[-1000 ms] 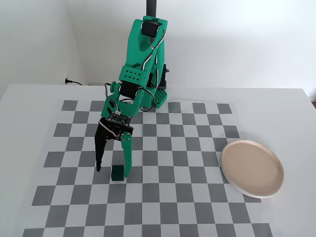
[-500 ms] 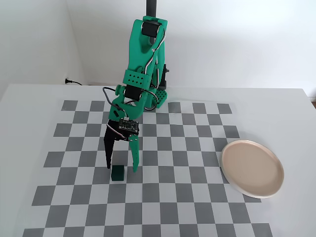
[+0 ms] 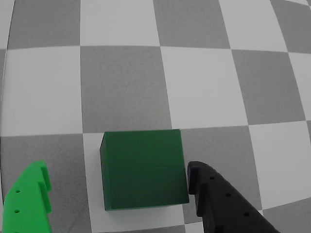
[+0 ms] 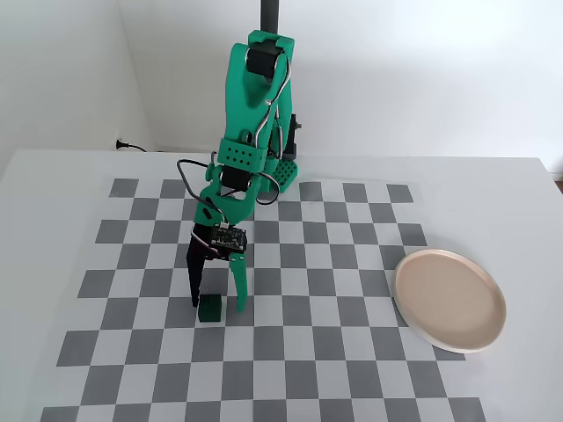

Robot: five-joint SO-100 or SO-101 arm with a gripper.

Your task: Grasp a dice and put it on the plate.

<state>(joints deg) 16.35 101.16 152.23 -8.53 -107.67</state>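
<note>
Dice (image 3: 143,170) lower centre of wrist view, flat on checker mat (image 3: 121,73), between spread fingers of gripper (image 3: 119,182), jaws open, not clamped. Fixed view: plate (image 4: 449,299) at right edge of mat, well apart from dice

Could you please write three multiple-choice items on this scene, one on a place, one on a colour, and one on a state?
1. Where is the dice?
A. on the plate
B. on the checkered mat, between the open fingers
C. lifted in the air

2. What colour is the plate?
A. pale pinkish-beige
B. blue
C. black

3. What state is the gripper in?
A. shut on the dice
B. open around the dice
C. out of view

Answers: 1 B, the wrist view shows the cube resting on the squares between both fingers. 2 A, the fixed view shows it at the right. 3 B, gaps show on either side of the cube.
</note>
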